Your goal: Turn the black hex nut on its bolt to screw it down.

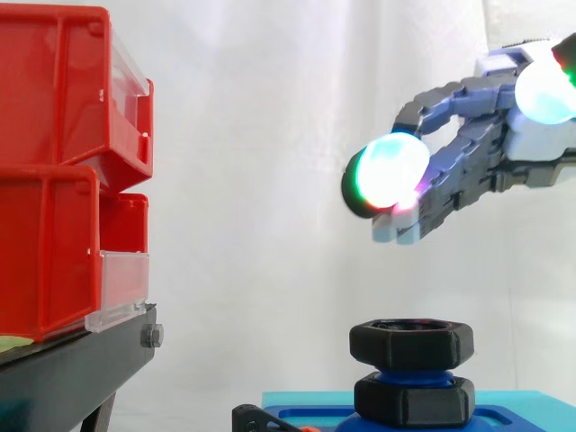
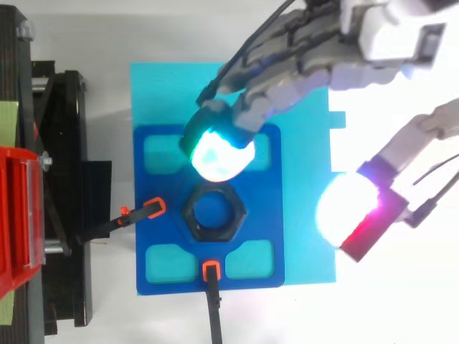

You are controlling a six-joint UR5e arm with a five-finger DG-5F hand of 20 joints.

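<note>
Two opposite flats give the best hold

Threaded on the blue bolt (image 1: 414,371), the black hex nut (image 1: 411,344) sits level above a second nut (image 1: 414,400), at the middle of the blue plate (image 2: 165,208) pinned by orange-tipped clamps (image 2: 153,208). It looks rigid, light and smooth, so rounded pads (image 1: 391,169) could slip off its corners. The hand (image 1: 459,153) hovers above it, fingers spread apart, holding nothing.

No legible text, label, brand, number or sign: red bins (image 1: 54,117), blue plate (image 2: 265,215), black hex nut (image 1: 411,346) all unmarked.
</note>
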